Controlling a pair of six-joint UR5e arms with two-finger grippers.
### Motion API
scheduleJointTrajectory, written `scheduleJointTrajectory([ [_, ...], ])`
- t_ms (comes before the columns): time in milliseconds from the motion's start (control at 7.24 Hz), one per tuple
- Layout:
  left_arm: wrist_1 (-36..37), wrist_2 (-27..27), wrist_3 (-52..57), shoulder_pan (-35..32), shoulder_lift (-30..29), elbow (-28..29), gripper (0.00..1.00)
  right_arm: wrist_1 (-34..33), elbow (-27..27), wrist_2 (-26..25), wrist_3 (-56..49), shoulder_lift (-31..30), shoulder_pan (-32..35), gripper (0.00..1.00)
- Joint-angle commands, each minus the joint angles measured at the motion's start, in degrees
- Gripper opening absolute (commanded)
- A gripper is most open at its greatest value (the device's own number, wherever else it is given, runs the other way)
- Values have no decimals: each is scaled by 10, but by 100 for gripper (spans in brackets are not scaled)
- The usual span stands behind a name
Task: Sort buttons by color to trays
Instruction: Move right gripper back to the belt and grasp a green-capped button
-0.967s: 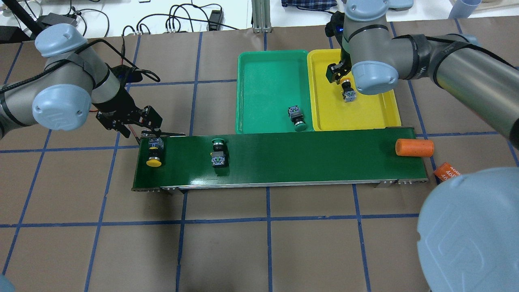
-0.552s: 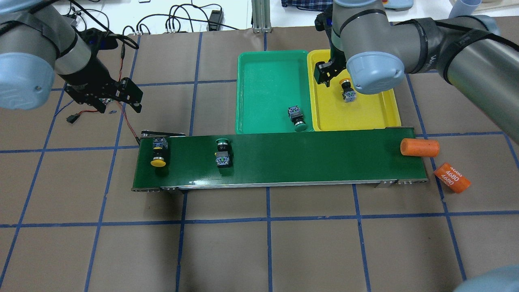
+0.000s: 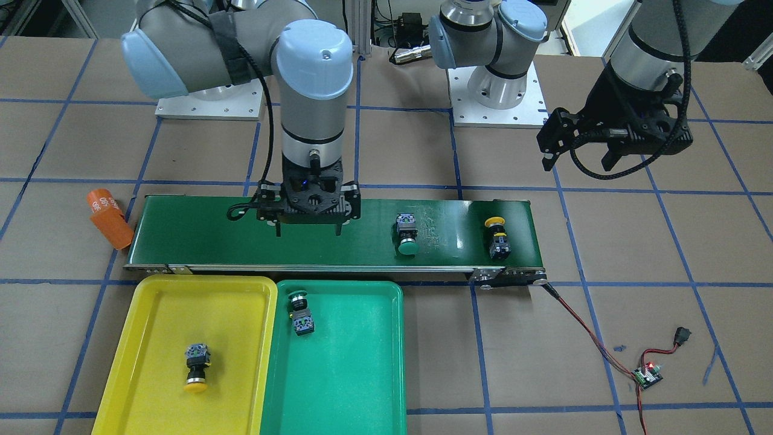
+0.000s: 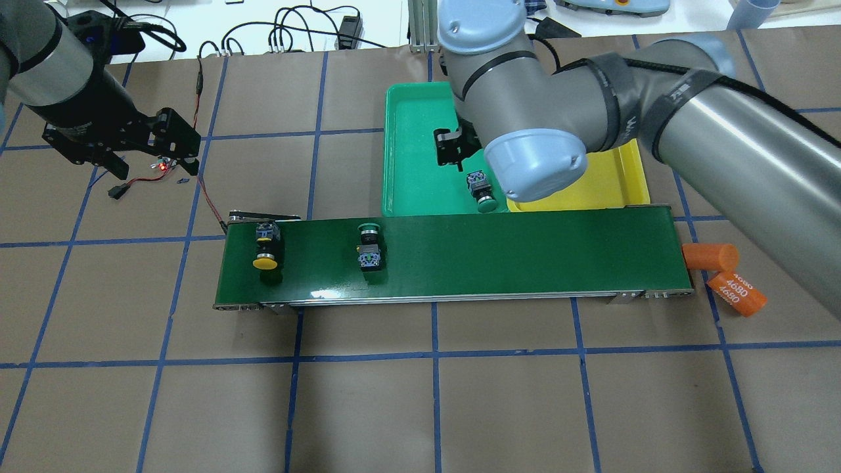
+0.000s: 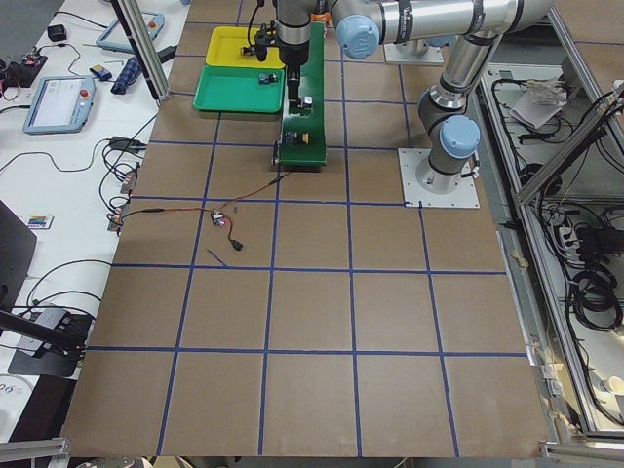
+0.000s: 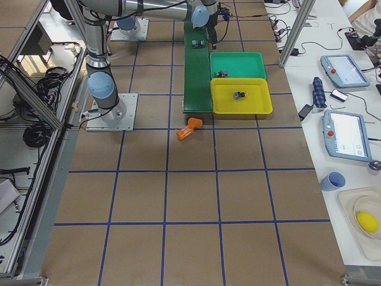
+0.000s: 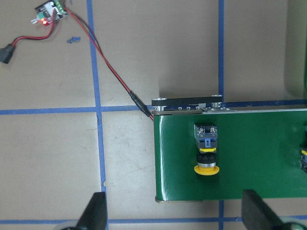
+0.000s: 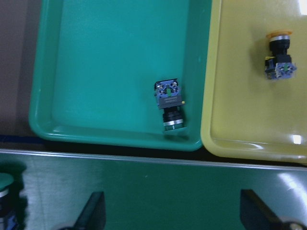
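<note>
- Conveyor belt (image 3: 199, 223) below: your right gripper (image 3: 308, 229) and left gripper (image 3: 577, 162) gape empty.
- Take the green-capped button (image 3: 407, 235), three o'clock front-facing; straddle its body.

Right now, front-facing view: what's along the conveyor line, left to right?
orange cylinder, off the belt's end → right gripper, open above the belt → green-capped button → yellow-capped button
</note>
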Motion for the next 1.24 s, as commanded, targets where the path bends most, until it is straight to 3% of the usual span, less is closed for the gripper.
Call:
scheduleJointTrajectory([
  [0,-33,-1,-4,-17,19,-8,100,-4,8,1,59,10,53,100],
  [276,-33,-5,-5,-18,23,-18,100,-12,8,68,144,43,69,100],
  [552,-36,-4,-6,-19,28,-20,100,-85,8,69,146,91,85,100],
  [967,-36,-4,-8,-20,29,-28,100,-105,25,63,136,102,89,100],
  [1105,-36,-3,-8,-20,29,-28,100,-113,47,61,110,100,89,75],
])
